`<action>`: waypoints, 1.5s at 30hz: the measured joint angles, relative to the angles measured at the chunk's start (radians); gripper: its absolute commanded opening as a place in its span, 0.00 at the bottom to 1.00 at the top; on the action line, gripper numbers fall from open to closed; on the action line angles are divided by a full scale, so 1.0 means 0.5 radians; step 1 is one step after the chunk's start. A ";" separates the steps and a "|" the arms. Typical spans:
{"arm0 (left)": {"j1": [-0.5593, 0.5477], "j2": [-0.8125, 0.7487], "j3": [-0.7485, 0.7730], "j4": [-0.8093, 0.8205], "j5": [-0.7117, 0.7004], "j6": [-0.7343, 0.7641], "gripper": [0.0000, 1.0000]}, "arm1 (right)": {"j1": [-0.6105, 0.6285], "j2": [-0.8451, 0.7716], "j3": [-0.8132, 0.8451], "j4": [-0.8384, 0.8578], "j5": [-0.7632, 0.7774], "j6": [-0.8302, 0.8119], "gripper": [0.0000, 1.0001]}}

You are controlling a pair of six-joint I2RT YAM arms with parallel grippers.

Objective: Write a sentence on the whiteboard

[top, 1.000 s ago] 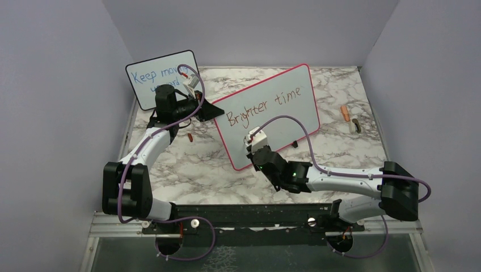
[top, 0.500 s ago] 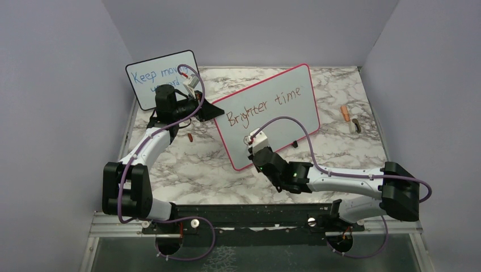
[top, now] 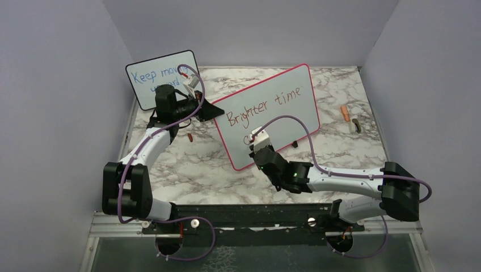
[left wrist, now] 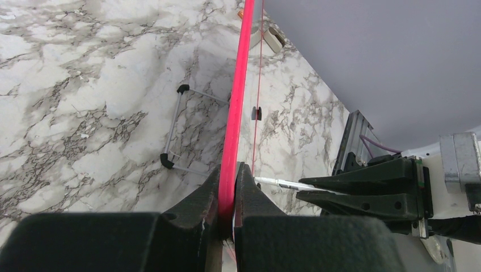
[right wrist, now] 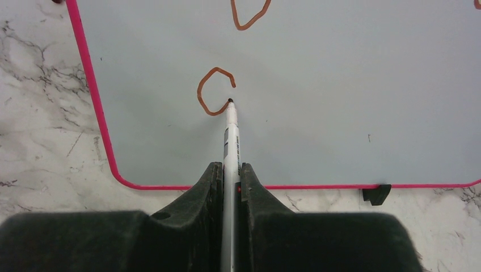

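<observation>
- The whiteboard (top: 283, 122) stands mid-worktop (top: 187, 164), its left edge pinched by my left gripper (left wrist: 227, 190).
- My right gripper (right wrist: 230, 175), clamped on the marker (right wrist: 231, 136), has shifted slightly right.
- A fresh open loop (right wrist: 199, 95) now starts the second line of the sentence (top: 266, 105), so I judge "ahead." is begun.

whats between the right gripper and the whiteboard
A white marker, clamped in the right gripper, its tip on the whiteboard; the right wrist view shows it.
</observation>
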 measured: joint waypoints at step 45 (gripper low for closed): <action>0.001 0.000 0.000 -0.007 -0.002 0.002 0.00 | -0.031 -0.013 -0.032 0.037 -0.023 0.045 0.01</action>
